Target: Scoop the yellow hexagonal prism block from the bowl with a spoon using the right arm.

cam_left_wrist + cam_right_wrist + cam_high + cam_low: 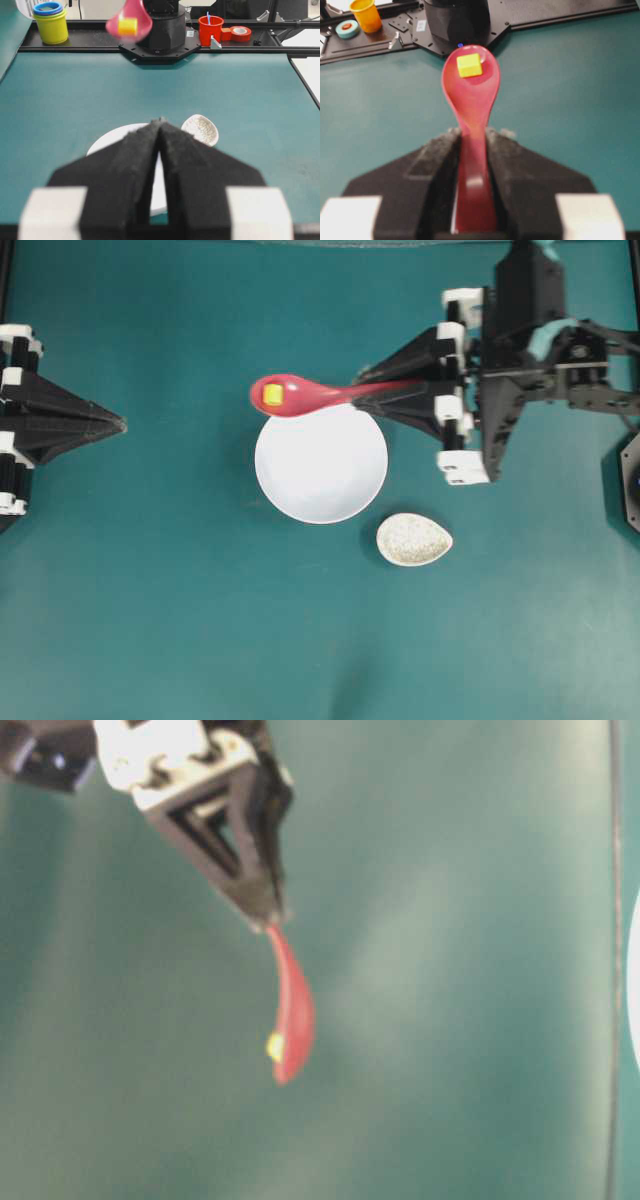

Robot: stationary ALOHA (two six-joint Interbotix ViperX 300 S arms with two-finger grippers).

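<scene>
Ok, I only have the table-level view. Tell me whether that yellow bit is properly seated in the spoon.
Observer: Yes. The right wrist view shows the yellow block lying inside the spoon, near its far end.
Operator: Confirm the grip.
Observer: The right end effector is clamped on the handle, one finger on each side.
Operator: Say where the bowl is.
Observer: Overhead, the white bowl holds nothing, and the spoon's scoop hovers at its upper-left rim.
Operator: Report the other arm.
Observer: The left end effector is shut, at the far left.
</scene>
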